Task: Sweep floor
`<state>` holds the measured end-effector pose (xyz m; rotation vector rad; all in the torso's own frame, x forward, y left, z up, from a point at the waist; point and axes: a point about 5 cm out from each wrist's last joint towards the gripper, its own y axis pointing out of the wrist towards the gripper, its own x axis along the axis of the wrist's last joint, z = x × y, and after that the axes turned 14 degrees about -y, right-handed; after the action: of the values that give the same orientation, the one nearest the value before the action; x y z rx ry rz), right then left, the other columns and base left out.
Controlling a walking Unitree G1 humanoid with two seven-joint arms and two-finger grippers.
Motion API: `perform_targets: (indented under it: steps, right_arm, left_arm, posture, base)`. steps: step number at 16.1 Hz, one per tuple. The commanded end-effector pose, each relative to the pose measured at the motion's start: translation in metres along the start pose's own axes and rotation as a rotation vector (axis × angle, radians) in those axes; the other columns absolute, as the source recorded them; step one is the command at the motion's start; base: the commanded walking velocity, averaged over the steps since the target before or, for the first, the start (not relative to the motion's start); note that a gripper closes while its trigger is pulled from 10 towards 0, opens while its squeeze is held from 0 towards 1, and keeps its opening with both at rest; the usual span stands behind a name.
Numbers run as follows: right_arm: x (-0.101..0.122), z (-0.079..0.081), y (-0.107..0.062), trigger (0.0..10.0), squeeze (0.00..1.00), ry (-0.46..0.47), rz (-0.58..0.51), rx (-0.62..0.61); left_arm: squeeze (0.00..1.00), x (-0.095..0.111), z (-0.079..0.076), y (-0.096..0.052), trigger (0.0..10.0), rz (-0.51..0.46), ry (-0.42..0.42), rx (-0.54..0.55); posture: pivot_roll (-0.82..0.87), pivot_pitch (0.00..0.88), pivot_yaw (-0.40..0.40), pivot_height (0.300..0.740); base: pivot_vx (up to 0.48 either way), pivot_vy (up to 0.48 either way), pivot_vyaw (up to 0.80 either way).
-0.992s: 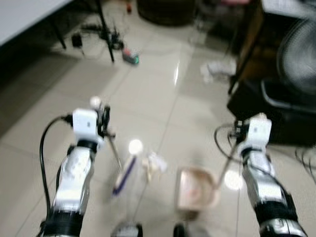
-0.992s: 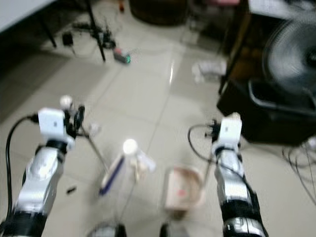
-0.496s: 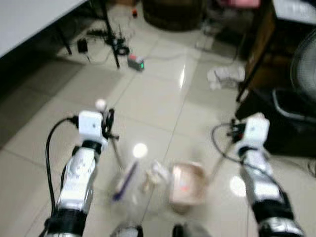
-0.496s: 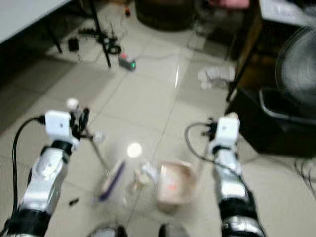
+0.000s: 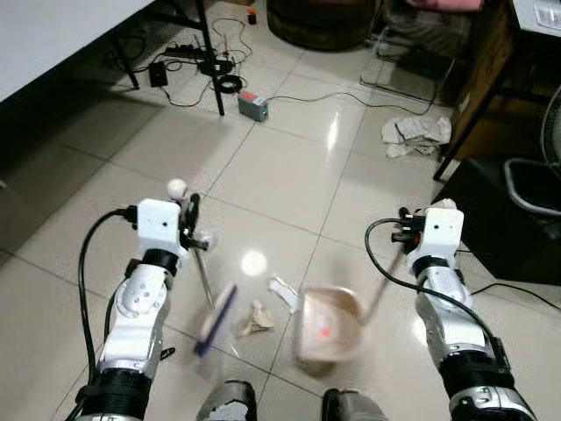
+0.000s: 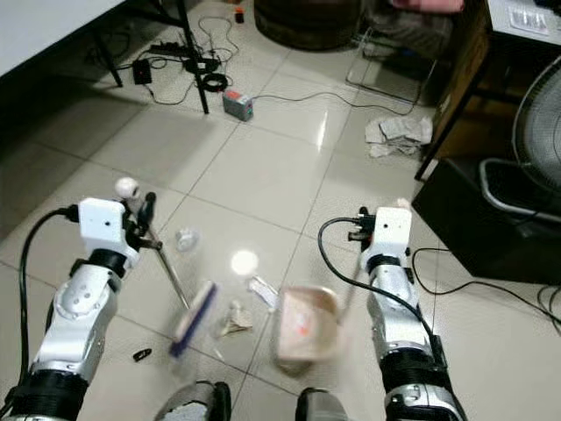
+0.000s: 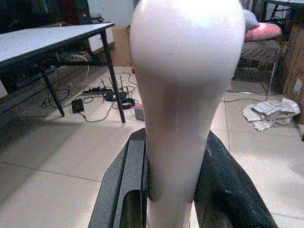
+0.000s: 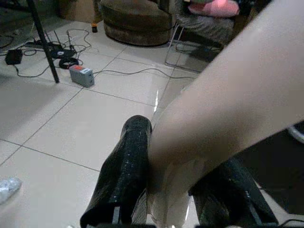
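My left gripper [image 5: 189, 230] is shut on the white handle [image 7: 183, 118] of a small broom; its thin rod runs down to the blue brush head [image 5: 216, 317] on the tiled floor. My right gripper [image 5: 405, 239] is shut on the beige handle [image 8: 223, 118] of a pink dustpan [image 5: 327, 324], which rests on the floor to the right of the brush. A crumpled scrap of paper [image 5: 254, 318] lies between brush and pan. A white scrap [image 5: 282, 294] lies just at the pan's left edge. A clear crumpled wrapper [image 6: 186, 239] lies further left.
A table with black legs [image 5: 210, 74] stands at the back left, with cables and a small grey box [image 5: 252, 106] on the floor. Crumpled papers [image 5: 416, 133] lie at the back right. A black box [image 5: 504, 215] and a fan [image 6: 536, 123] stand on the right. My feet [image 5: 228, 405] show below.
The camera has tilted and the picture has sharpened. The dustpan has slid left toward the brush, and the scraps now lie between them.
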<state>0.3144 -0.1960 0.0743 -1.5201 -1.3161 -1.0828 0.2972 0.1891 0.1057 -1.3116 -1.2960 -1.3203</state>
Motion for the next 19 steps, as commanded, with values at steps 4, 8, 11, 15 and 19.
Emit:
perform_targets:
  steps: [4, 8, 11, 15, 19]
  right_arm:
    - [0.002, -0.012, 0.0, 10.0, 0.0, -0.041, -0.031, -0.048]
    - [-0.002, -0.026, 0.008, 10.0, 0.0, -0.142, -0.001, -0.096]
    - [-0.007, -0.021, 0.012, 10.0, 0.0, -0.165, 0.032, -0.084]
    - [-0.013, -0.007, 0.01, 10.0, 0.0, -0.125, 0.041, -0.088]
    - [0.002, -0.011, 0.019, 10.0, 0.0, -0.12, -0.024, -0.087]
  left_arm:
    - [0.0, 0.0, 0.003, 0.003, 10.0, -0.034, 0.055, -0.003]
    - [0.0, -0.004, 0.002, 0.016, 10.0, -0.038, 0.069, 0.001]
    - [0.0, -0.004, 0.0, 0.025, 10.0, -0.061, 0.089, 0.004]
    - [0.0, -0.008, -0.001, 0.03, 10.0, -0.075, 0.112, 0.008]
    - [0.0, -0.006, 0.012, 0.028, 10.0, -0.092, 0.084, 0.069]
  posture:
    - [0.01, 0.16, 0.004, 0.74]
    - [-0.02, 0.197, 0.009, 0.74]
    - [-0.04, 0.225, 0.014, 0.74]
    - [-0.02, 0.228, 0.014, 0.74]
    - [-0.03, 0.186, -0.013, 0.74]
  base:
    - [0.0, 0.0, 0.0]
    - [0.0, 0.0, 0.0]
    - [0.0, 0.0, 0.0]
    - [0.0, 0.0, 0.0]
    - [0.0, 0.0, 0.0]
